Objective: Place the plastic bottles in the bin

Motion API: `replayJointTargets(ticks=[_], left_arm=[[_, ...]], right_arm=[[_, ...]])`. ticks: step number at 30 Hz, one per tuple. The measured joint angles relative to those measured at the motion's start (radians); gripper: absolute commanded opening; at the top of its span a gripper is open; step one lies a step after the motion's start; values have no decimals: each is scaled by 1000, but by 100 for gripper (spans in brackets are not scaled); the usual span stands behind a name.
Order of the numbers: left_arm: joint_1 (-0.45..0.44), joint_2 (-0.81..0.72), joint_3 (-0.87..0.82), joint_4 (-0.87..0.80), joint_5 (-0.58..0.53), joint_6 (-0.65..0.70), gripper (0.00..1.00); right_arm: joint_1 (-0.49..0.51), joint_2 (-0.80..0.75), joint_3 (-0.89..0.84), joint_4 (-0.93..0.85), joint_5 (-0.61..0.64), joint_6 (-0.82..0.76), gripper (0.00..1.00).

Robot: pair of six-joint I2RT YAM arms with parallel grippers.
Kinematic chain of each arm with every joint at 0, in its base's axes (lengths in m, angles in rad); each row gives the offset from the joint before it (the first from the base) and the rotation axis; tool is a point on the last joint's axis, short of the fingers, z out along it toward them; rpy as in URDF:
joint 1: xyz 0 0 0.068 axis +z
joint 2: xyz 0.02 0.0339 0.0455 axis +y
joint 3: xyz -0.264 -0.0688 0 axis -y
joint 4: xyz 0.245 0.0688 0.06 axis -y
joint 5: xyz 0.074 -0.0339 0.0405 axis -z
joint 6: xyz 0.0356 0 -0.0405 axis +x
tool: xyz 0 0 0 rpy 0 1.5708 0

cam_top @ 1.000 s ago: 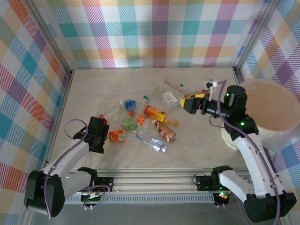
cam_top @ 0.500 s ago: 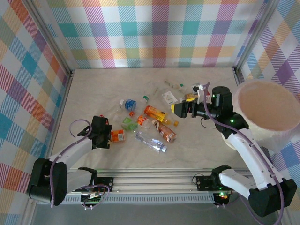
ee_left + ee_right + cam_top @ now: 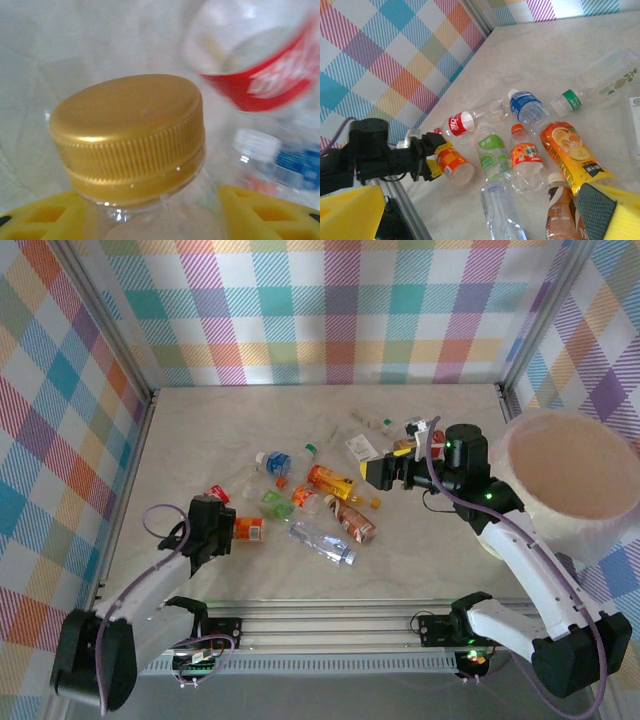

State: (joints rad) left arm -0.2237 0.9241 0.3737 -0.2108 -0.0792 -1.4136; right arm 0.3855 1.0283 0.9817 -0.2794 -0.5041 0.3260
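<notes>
Orange-label bottle [image 3: 247, 530]: light, thin-walled, slick; neck's stiffest. L gripper [image 3: 226, 530] fingers straddle neck, pinch unclear; R gripper [image 3: 371, 472] spread, empty

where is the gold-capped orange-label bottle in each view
top external: gold-capped bottle lower left, at the cluster's left end
left wrist: gold-capped bottle centre, cap close up
right wrist: gold-capped bottle lower left, orange label showing
shared landmark: red-labelled bottle just beside it
</notes>
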Motion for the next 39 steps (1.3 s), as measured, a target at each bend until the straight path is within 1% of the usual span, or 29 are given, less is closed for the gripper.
replayJointTargets(ticks=[4, 6, 8, 11, 13, 18, 21, 25, 33, 39], left_arm=[[-10, -167, 14, 3, -3, 151, 58], [-27, -198, 43, 6, -2, 226, 57], [-67, -189, 94, 15, 8, 301, 57], [-157, -113, 192, 70, 37, 414, 57], [-218, -27, 260, 127, 68, 484, 57], [-326, 159, 382, 243, 148, 610, 57], [-357, 219, 413, 301, 193, 650, 57], [-371, 262, 438, 360, 254, 683, 57], [-378, 285, 459, 446, 356, 701, 57], [-379, 311, 471, 488, 428, 701, 57]], right_arm=[[5, 4, -6, 18, 6, 8, 100], [9, 7, -7, 34, 5, 13, 100], [15, 13, -8, 56, -3, 21, 100], [30, 37, -8, 86, -20, 31, 100], [48, 60, -8, 98, -34, 33, 100], [92, 117, -7, 92, -48, 29, 100], [115, 143, -7, 75, -54, 24, 100], [137, 179, -7, 69, -64, 26, 100], [188, 268, 6, 77, -118, 33, 100], [204, 294, 13, 103, -175, 34, 100]])
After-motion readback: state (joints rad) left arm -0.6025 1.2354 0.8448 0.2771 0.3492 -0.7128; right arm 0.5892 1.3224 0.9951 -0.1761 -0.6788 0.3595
